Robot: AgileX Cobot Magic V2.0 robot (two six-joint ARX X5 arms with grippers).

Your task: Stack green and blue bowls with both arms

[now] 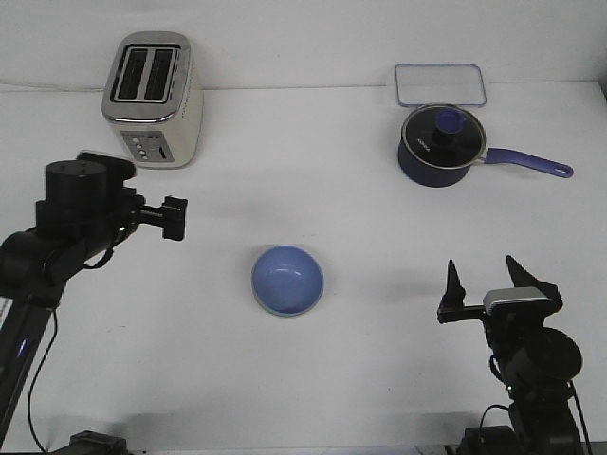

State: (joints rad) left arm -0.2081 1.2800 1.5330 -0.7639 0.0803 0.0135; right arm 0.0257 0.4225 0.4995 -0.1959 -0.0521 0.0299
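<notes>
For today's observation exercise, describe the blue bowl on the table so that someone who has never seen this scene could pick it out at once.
Start at the white table and look to its middle, nearer the front edge, between the two robot arms. There sits the blue bowl, upright and standing alone. It is small, round, pale blue and open, unlike the dark lidded saucepan with its long handle farther back on the right.

The white table [313, 379] carries a blue bowl [287, 280], toaster [152, 100], lidded saucepan [441, 145] and clear tray [441, 84].

Left arm [66, 223]: showing black jointed casing, thin black cable trailing. Right arm [531, 351]: wearing grey-silver wrist block, carrying pointed black fingers [453, 282], cable looping.
</notes>
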